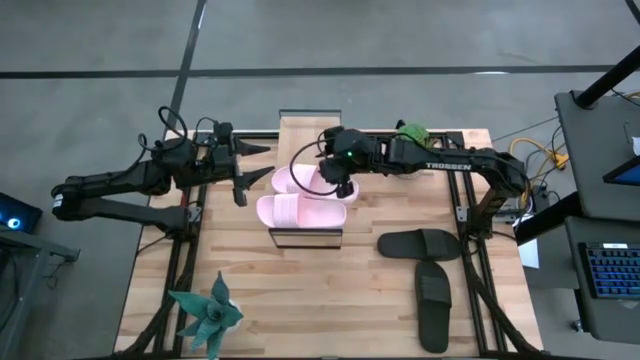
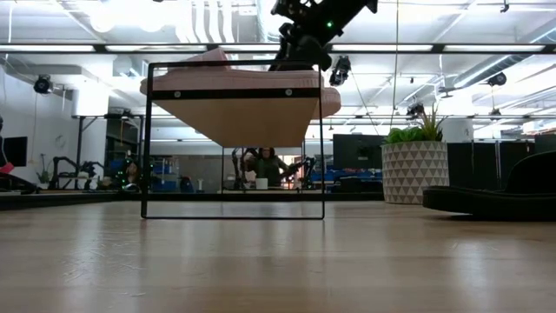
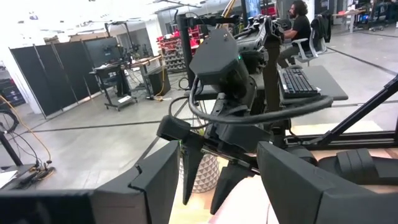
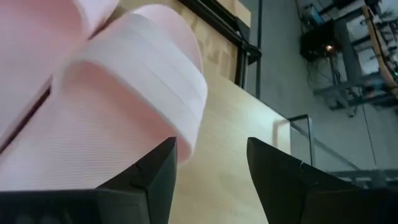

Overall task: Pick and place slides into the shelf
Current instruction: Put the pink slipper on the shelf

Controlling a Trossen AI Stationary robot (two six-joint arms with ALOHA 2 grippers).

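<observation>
Two light pink slides (image 1: 300, 180) (image 1: 302, 211) lie side by side on the shelf's (image 1: 308, 135) wood plank top; in the low view they rest on the shelf (image 2: 233, 117) raised on its black frame. Two black slides (image 1: 420, 243) (image 1: 433, 305) lie on the table to the right. My right gripper (image 1: 339, 187) (image 4: 211, 177) is open over the shelf, at the right end of the pink slides, with one slide's strap (image 4: 137, 87) just ahead of its fingers. My left gripper (image 1: 250, 172) (image 3: 217, 186) is open, left of the shelf. My right gripper comes from above with open fingers. One finger (image 4: 155, 171) stands right at the edge of a pink slide's strap (image 4: 186, 130); whether it touches it I cannot tell. The slide lies flat on the shelf top.
A potted green plant (image 1: 411, 132) (image 2: 415, 169) stands at the table's far right. A spiky artificial plant (image 1: 205, 315) sits at the near left corner. Bare wood (image 1: 320, 300) shows between the shelf and the near edge. A person sits in the room behind (image 2: 265, 165).
</observation>
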